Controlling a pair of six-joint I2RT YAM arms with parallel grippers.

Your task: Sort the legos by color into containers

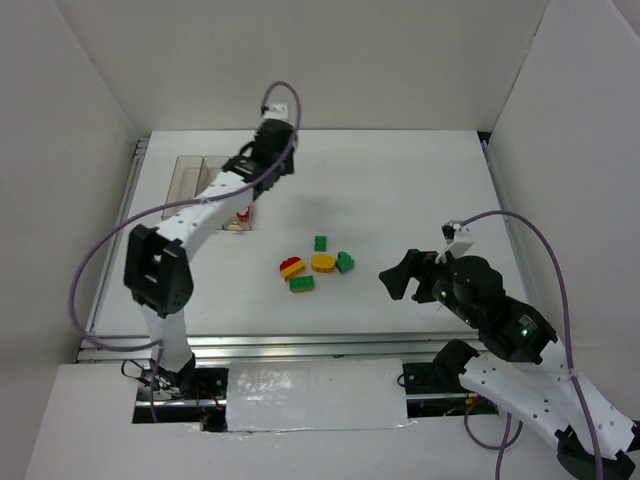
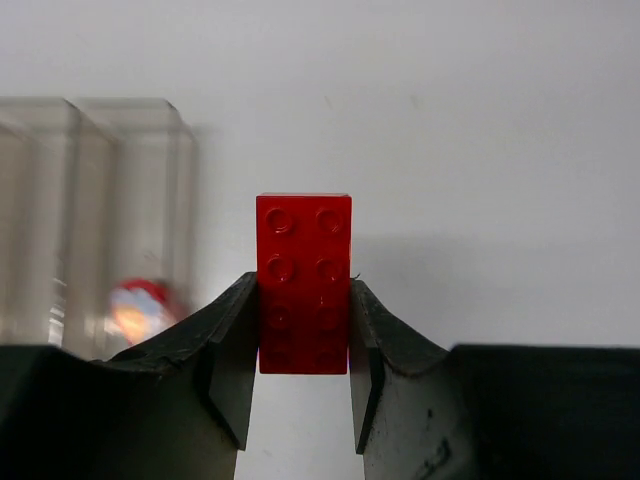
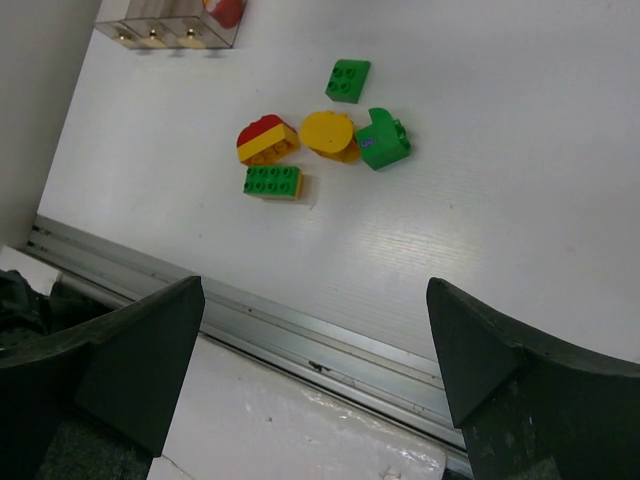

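L pincer grips red brick near bins' outer wall.

Table: I see a white table, evenly lit.
Walls: white panels close three sides.
Near edge: metal rail along it.

Red lego, green lego, yellow lego and clear containers contrast with the white table.

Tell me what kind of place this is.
Probably a robotics lab test cell, not a home: a white table enclosed by plain white panels, two robot arms mounted at its edge, and toy legos with clear containers as practice props.
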